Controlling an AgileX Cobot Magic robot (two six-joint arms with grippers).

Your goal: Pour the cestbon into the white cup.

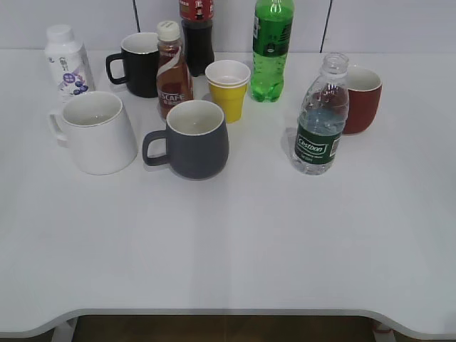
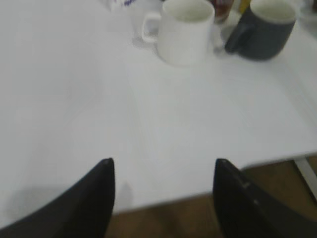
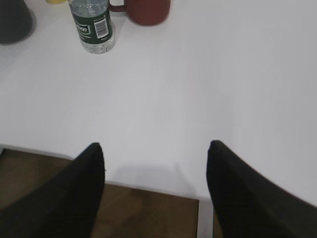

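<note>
The left end effector hung over the near edge of the tabletop, its two dark fingers spread wide with nothing between them. The right end effector hung likewise above the near edge, fingers parted and empty. Neither appeared in the exterior view.

The cestbon stood upright and capless toward the far right of the tabletop, water filling its lower part, the dark green label facing forward. Just behind it, partly hidden by its shoulder, sat a red mug; whether the two touched could not be told. In the right wrist view the cestbon stood well ahead of the fingers, with the red mug beyond it.

The white cup stood upright toward the far left, handle pointing to the left edge. In the left wrist view the cup stood well ahead of the fingers. Just right of it sat a grey mug, apart from it, its handle toward the cup. Behind them, nearer the far edge, stood a small white bottle, a black mug, a brown coffee bottle, a yellow paper cup, a dark cola bottle and a green soda bottle.
</note>
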